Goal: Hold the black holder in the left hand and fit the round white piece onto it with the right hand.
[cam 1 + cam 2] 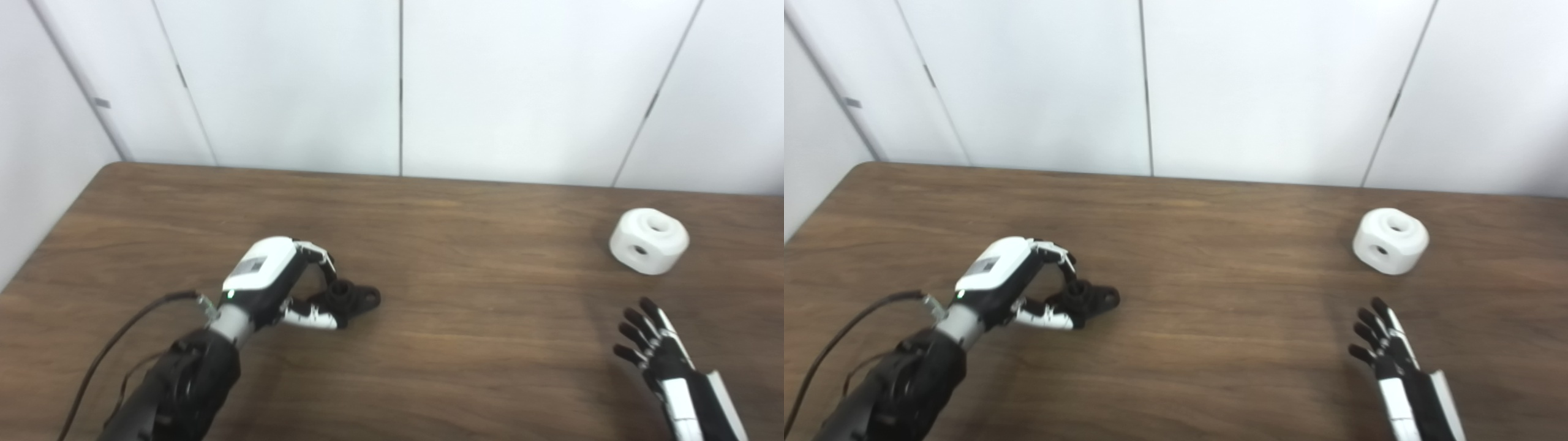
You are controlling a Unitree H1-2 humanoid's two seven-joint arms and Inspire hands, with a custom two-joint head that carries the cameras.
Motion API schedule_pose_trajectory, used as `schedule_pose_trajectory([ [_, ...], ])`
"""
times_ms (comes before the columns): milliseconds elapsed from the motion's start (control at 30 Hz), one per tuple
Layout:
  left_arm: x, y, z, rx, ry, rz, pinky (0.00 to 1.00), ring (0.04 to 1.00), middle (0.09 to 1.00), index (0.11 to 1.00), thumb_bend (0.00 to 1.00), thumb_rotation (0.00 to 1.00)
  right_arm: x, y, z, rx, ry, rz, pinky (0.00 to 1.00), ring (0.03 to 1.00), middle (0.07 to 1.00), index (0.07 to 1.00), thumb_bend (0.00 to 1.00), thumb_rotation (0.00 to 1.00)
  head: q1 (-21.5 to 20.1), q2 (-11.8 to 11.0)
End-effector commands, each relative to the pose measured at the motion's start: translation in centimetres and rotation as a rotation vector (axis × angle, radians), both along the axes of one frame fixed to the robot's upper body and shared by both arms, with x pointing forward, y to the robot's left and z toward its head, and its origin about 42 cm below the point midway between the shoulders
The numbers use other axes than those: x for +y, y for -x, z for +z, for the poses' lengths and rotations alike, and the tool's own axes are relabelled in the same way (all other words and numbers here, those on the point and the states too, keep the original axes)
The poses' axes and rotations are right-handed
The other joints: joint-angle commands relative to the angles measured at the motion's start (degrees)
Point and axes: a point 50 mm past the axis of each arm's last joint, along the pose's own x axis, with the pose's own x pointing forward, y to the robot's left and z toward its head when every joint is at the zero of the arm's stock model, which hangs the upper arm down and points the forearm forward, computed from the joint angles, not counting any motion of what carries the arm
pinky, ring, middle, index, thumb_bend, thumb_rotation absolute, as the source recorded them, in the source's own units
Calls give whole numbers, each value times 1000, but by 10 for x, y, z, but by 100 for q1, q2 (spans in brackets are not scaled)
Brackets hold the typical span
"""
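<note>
1. Nearest the front edge of the worktop (465, 367), by its right corner, the right hand (655, 352) is seen with fingers spread and pointing away; nothing is held. Its wrist and arm are cut off by the picture's bottom edge.
2. The left arm is also cut off at the bottom edge, on the left side; a thin cable (116, 343) is seen looping beside it.
3. Further in, left of the middle, the left hand (275, 282) is curled round one black holder (352, 299), with fingers over it and the thumb under its near side. The holder lies on the worktop; part of it is hidden by the fingers, and its dark shape is hard to make out. Whether it is firmly gripped cannot be told.
4. Toward the far right corner, one round white piece (649, 240) rests alone, just beyond the right hand's fingertips. Two round holes are shown in it, one on top and one on its side.
</note>
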Motion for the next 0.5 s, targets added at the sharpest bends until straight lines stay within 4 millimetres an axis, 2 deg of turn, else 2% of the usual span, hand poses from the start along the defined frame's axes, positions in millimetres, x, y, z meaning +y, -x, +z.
schedule_pose_trajectory([
  [0,-12,7,12,-59,-18,-53,936,859,764,485,519,54,5,-2,16,-68,-4,0,833,915,934,971,649,1000,-1,3],
  [333,-73,51,6,-14,39,-155,941,859,762,485,518,51,5,3,42,-80,-7,-5,824,917,937,974,626,1000,-32,494],
  [467,-94,64,2,10,32,-189,941,860,764,486,517,54,2,4,50,-71,-13,-13,810,913,934,976,654,1000,-15,610],
])
